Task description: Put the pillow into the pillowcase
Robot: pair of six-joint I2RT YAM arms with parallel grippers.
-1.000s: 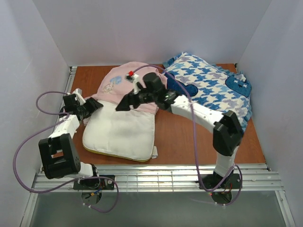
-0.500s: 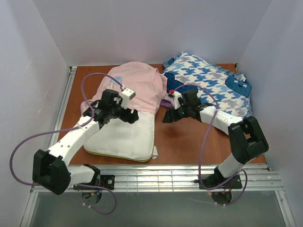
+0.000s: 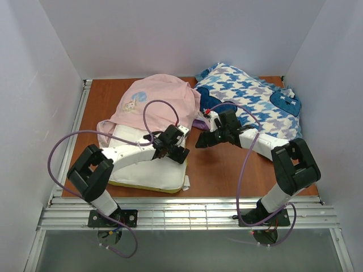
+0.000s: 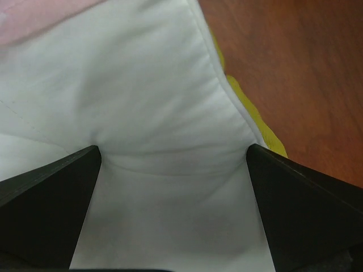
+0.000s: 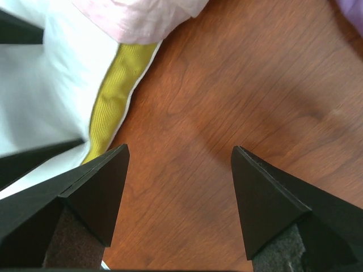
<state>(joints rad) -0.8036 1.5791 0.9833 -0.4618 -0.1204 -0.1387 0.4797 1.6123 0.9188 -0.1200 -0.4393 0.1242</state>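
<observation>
The white pillow [image 3: 139, 164] lies flat at front left, its yellow edge along the front and right side, with a small tag [image 3: 185, 182]. Its far end sits under the pale pink pillowcase [image 3: 161, 102]. My left gripper [image 3: 178, 154] is open, its fingers spread wide and pressed on the pillow's top face near its right edge [image 4: 170, 113]. My right gripper [image 3: 200, 142] is open and empty over bare wood just right of the pillow [image 5: 178, 150]. The right wrist view shows the pillow's yellow edge [image 5: 116, 90] and the pillowcase's hem [image 5: 142, 17].
A blue-and-white houndstooth cushion [image 3: 255, 102] fills the back right, behind the right arm. A bit of purple fabric [image 3: 198, 123] lies between it and the pillowcase. White walls close three sides. A metal rail [image 3: 187, 207] runs along the front edge.
My left arm has swung right across the pillow, from its left side to its right edge. My right gripper drew back off the pillowcase and now hovers low over the wood.
</observation>
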